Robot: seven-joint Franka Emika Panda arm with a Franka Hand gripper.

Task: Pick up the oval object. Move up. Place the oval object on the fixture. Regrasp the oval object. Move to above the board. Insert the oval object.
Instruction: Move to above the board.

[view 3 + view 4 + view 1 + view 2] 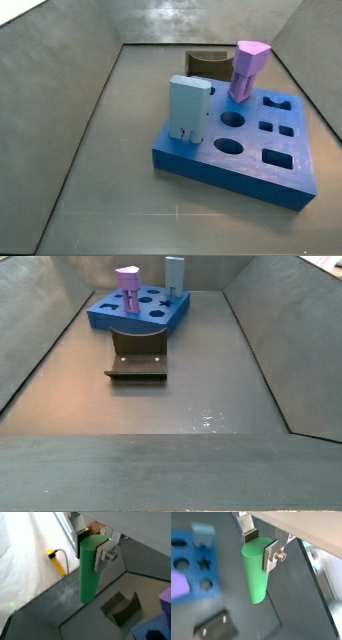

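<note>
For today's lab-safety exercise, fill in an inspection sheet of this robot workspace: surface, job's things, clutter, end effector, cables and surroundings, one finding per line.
Surface: dark grey floor, bare apart from the pieces listed.
Job's things: green oval object hangs tilted in the end effector, clear of the floor; fixture stands in front of the board, its hollow empty.
Clutter: purple peg and light blue rectangular peg stand upright in the board.
End effector: end effector shut on the oval object's upper end, seen in both wrist views; absent from both side views.
Cables: a yellow-tipped cable beside the white sheet.
Surroundings: sloping grey walls; white sheet outside.
</note>
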